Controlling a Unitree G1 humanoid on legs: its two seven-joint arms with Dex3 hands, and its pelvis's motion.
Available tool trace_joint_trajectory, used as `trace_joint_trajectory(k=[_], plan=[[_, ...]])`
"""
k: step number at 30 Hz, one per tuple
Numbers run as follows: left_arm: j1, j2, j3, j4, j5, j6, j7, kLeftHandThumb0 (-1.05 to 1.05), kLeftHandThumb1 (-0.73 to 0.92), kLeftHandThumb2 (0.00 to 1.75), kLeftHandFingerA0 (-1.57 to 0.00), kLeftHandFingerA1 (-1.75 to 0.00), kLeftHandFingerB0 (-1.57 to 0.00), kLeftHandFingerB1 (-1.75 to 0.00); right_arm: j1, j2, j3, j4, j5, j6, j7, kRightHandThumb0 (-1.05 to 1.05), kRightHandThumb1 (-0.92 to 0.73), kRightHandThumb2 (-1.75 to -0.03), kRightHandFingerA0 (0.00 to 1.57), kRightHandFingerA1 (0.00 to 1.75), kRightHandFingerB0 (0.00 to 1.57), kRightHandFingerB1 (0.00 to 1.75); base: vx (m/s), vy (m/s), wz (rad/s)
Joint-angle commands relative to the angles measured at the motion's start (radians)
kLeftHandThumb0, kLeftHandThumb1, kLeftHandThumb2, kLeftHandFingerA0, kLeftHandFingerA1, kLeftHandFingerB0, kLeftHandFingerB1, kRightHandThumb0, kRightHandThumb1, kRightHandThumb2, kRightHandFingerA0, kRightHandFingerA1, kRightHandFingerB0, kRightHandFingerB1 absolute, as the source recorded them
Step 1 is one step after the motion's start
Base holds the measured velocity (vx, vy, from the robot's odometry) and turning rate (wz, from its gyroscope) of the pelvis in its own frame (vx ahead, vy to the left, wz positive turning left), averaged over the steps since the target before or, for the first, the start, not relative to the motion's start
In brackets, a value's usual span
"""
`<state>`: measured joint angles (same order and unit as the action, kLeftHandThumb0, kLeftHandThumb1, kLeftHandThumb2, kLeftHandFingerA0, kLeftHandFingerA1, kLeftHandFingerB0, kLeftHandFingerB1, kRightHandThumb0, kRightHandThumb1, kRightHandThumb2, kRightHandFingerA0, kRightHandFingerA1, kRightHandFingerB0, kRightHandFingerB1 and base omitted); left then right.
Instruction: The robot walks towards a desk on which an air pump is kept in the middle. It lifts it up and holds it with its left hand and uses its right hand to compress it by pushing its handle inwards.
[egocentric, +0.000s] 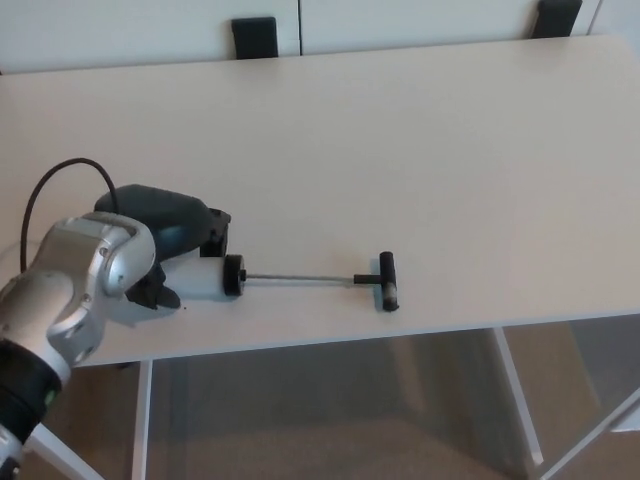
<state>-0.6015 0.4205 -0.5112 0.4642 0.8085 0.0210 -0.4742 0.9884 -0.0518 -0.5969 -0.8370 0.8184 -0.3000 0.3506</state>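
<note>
The robot's left hand (170, 228) holds the pump just above the desk (420, 150) near its front edge, silver arm (75, 290) bent behind it.

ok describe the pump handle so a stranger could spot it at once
Start at the pale desk and go to its near edge. A thin metal rod runs right from the left hand; the handle is the short black crossbar at its tip, forming a T.

Desk (420, 150) bare around pump handle (388, 281); approach open.
</note>
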Motion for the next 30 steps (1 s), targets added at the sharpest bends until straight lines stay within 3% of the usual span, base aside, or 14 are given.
trace_joint_trajectory(k=[1,2,3,11,17,18,19,20,22,23,27,28,30], plan=[[-0.168,0.002,0.129,0.047,-0.316,0.099,-0.454,-0.11,0.63,0.99,-0.97,-1.58,-0.8,-1.32,-0.099,-0.081,-0.005,-0.082,0.043,0.047,-0.079,-0.5,-0.57,-0.99,0.44,0.65,0.28,0.55,0.0,0.0,0.0],[-0.168,0.002,0.129,0.047,-0.316,0.099,-0.454,-0.11,0.63,0.99,-0.97,-1.58,-0.8,-1.32,-0.099,-0.081,-0.005,-0.082,0.043,0.047,-0.079,-0.5,-0.57,-0.99,0.44,0.65,0.28,0.55,0.0,0.0,0.0],[-0.192,0.003,0.138,0.054,-0.334,0.123,-0.498,-0.1,0.65,0.93,-1.0,-1.59,-0.82,-1.3,-0.123,-0.095,-0.001,-0.095,0.035,0.061,-0.099,-0.55,-0.73,-0.61,0.46,0.55,0.42,0.48,0.0,0.0,0.0],[-0.217,0.02,0.159,0.064,-0.352,0.155,-0.547,-0.12,0.68,0.88,-1.01,-1.5,-0.82,-1.24,-0.245,-0.146,0.038,-0.117,-0.022,0.122,-0.16,-0.55,-0.74,-0.62,0.41,0.6,0.41,0.49,0.0,0.0,0.0],[-0.208,0.034,0.17,0.063,-0.359,0.137,-0.548,-0.12,0.68,0.88,-1.01,-1.56,-0.83,-1.27,-0.377,-0.181,0.095,-0.107,-0.079,0.205,-0.239,-0.58,-0.71,-0.62,0.38,0.64,0.36,0.51,0.0,0.0,0.0],[-0.208,0.033,0.172,0.06,-0.361,0.145,-0.553,-0.11,0.71,0.86,-1.01,-1.57,-0.83,-1.29,-0.419,-0.188,0.108,-0.082,-0.11,0.215,-0.24,-0.59,-0.6,-1.0,0.38,0.66,0.24,0.55,0.0,0.0,0.0],[-0.209,0.031,0.174,0.058,-0.364,0.154,-0.561,-0.11,0.71,0.86,-1.01,-1.57,-0.83,-1.29,-0.463,-0.196,0.121,-0.052,-0.147,0.223,-0.24,-0.59,-0.6,-1.0,0.38,0.66,0.24,0.55,0.0,0.0,0.0],[-0.214,0.026,0.176,0.058,-0.37,0.158,-0.568,-0.1,0.68,0.92,-1.02,-1.58,-0.84,-1.33,-0.499,-0.203,0.13,-0.031,-0.185,0.234,-0.248,-0.65,-0.82,-0.64,0.29,0.53,0.21,0.42,0.0,0.0,0.0],[-0.221,0.02,0.178,0.06,-0.378,0.16,-0.577,-0.1,0.68,0.92,-1.02,-1.58,-0.84,-1.33,-0.538,-0.212,0.139,-0.011,-0.225,0.249,-0.261,-0.65,-0.82,-0.64,0.29,0.53,0.21,0.42,0.0,0.0,0.0],[-0.227,0.018,0.18,0.056,-0.38,0.164,-0.581,-0.09,0.7,0.88,-1.02,-1.59,-0.83,-1.32,-0.584,-0.224,0.16,-0.001,-0.266,0.278,-0.281,-0.83,-0.87,-0.68,0.09,0.43,0.07,0.29,0.0,0.0,0.0],[-0.233,0.018,0.181,0.045,-0.379,0.171,-0.587,-0.1,0.72,0.85,-1.0,-1.58,-0.79,-1.3,-0.669,-0.243,0.205,0.032,-0.33,0.313,-0.297,-0.85,-0.92,-0.71,0.02,0.35,0.0,0.27,0.0,0.0,0.0],[-0.23,0.018,0.181,0.038,-0.381,0.176,-0.591,-0.09,0.73,0.86,-1.01,-1.57,-0.81,-1.28,-0.708,-0.246,0.238,0.073,-0.349,0.317,-0.284,-0.94,-0.83,-1.24,0.0,0.24,0.0,0.1,0.0,0.0,0.0],[-0.228,0.017,0.179,0.03,-0.382,0.184,-0.595,-0.09,0.72,0.85,-1.03,-1.56,-0.83,-1.27,-0.773,-0.247,0.294,0.143,-0.385,0.322,-0.267,-0.86,-0.8,-1.25,0.0,0.26,0.0,0.16,0.0,0.0,0.0]])
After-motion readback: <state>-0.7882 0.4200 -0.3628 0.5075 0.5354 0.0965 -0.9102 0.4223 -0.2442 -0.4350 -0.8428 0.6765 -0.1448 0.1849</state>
